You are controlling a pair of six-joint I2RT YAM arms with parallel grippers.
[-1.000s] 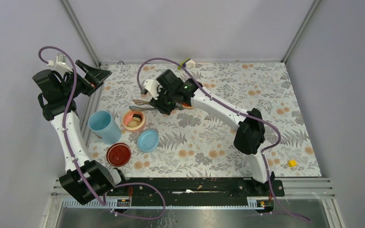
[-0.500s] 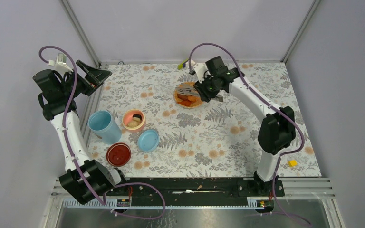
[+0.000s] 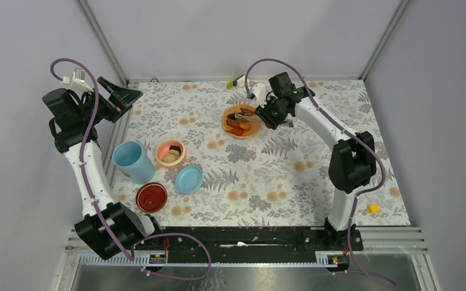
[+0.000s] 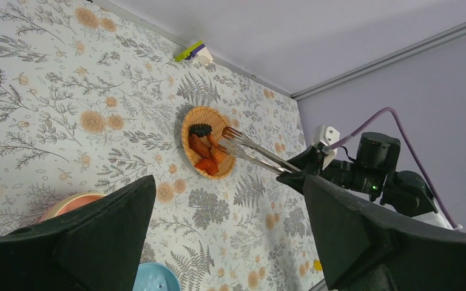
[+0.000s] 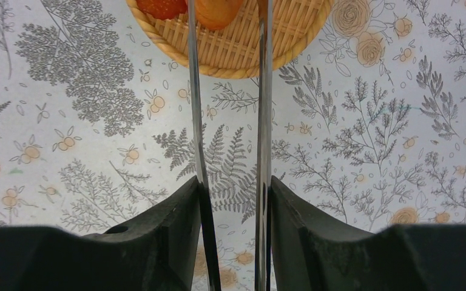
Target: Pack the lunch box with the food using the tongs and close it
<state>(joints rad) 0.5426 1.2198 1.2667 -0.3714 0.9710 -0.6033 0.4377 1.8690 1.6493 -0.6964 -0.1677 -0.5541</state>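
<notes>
The lunch box stands in parts at the left: light blue tub (image 3: 131, 165), pink-orange inner bowl (image 3: 158, 152) holding a sushi roll (image 3: 173, 148) and a beige round (image 3: 170, 158), and round blue lid (image 3: 189, 179). My right gripper (image 3: 271, 114) (image 5: 233, 188) is shut on the silver tongs (image 5: 263, 121) (image 4: 255, 154). The tongs' tips reach over the orange woven plate (image 3: 225, 116) (image 5: 243, 51). Orange chunks (image 3: 238, 128) (image 4: 206, 156) and a dark piece (image 4: 200, 129) lie on the plate. My left gripper (image 3: 118, 97) (image 4: 229, 182) hangs open and raised at the far left, holding nothing.
A dark red round dish (image 3: 151, 197) sits in front of the tub. A small yellow block (image 3: 372, 208) lies near the right front edge. A green-and-white clip (image 3: 237, 80) rests against the back wall. A metal frame post runs along the table's left edge.
My right arm has swung with the tongs from over the pink bowl back right to the woven plate. The left arm has not moved.
</notes>
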